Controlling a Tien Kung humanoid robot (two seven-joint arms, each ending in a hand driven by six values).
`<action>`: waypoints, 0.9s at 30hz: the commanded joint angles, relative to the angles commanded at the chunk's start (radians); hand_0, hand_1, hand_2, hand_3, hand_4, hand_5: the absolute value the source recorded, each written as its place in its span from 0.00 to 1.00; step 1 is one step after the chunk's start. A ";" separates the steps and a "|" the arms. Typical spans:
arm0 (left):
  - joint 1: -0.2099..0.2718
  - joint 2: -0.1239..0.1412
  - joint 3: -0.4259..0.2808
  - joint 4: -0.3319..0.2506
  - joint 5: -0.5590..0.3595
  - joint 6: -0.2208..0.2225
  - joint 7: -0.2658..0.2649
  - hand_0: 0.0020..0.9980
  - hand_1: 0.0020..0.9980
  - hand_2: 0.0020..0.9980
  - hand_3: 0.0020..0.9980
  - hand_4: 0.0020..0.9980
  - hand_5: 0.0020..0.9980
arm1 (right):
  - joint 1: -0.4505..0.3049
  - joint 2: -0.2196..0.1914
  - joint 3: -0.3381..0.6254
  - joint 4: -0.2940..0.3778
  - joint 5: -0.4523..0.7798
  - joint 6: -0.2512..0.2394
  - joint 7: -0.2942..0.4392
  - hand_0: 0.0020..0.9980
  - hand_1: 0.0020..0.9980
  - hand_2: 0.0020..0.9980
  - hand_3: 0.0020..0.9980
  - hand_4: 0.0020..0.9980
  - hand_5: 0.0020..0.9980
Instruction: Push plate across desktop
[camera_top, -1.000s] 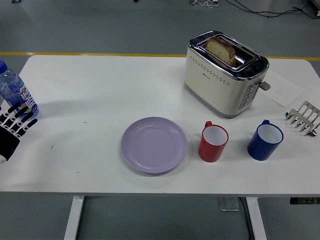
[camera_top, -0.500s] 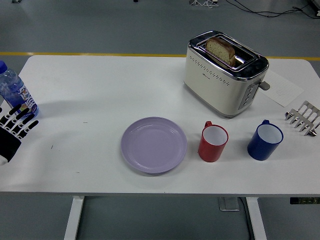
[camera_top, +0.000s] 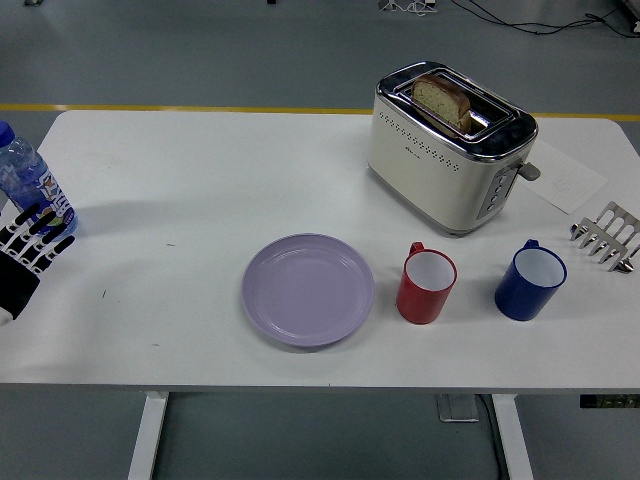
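A lilac plate (camera_top: 308, 289) lies flat on the white table (camera_top: 200, 170), near the front edge and a little left of centre. My left hand (camera_top: 30, 248) hovers at the far left edge of the table with its fingers spread and nothing in them. It is well away from the plate, just in front of a water bottle (camera_top: 30, 185). My right hand does not show.
A red mug (camera_top: 427, 285) stands right beside the plate, a blue mug (camera_top: 530, 281) further right. A cream toaster (camera_top: 450, 145) with a bread slice sits behind them. A metal rack (camera_top: 607, 236) and a paper sheet (camera_top: 565, 178) lie at the right edge.
My left hand stayed in place at the table's left edge. The plate and the other objects stayed where they were.
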 joint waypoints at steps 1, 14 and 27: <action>-0.002 0.000 -0.001 0.000 0.000 0.000 0.000 0.67 0.70 0.70 0.69 0.54 1.00 | 0.002 0.000 0.001 0.000 -0.001 0.000 -0.001 0.62 0.57 0.65 0.60 0.43 0.34; -0.014 -0.005 -0.032 -0.001 0.002 0.001 -0.002 0.67 0.70 0.70 0.70 0.54 1.00 | 0.028 0.003 0.046 0.000 -0.057 0.003 -0.014 0.62 0.57 0.66 0.60 0.42 0.34; -0.022 -0.019 -0.062 -0.005 0.008 -0.004 0.000 0.67 0.70 0.70 0.69 0.54 1.00 | 0.029 0.007 0.060 0.000 -0.083 0.006 -0.021 0.62 0.57 0.66 0.60 0.42 0.34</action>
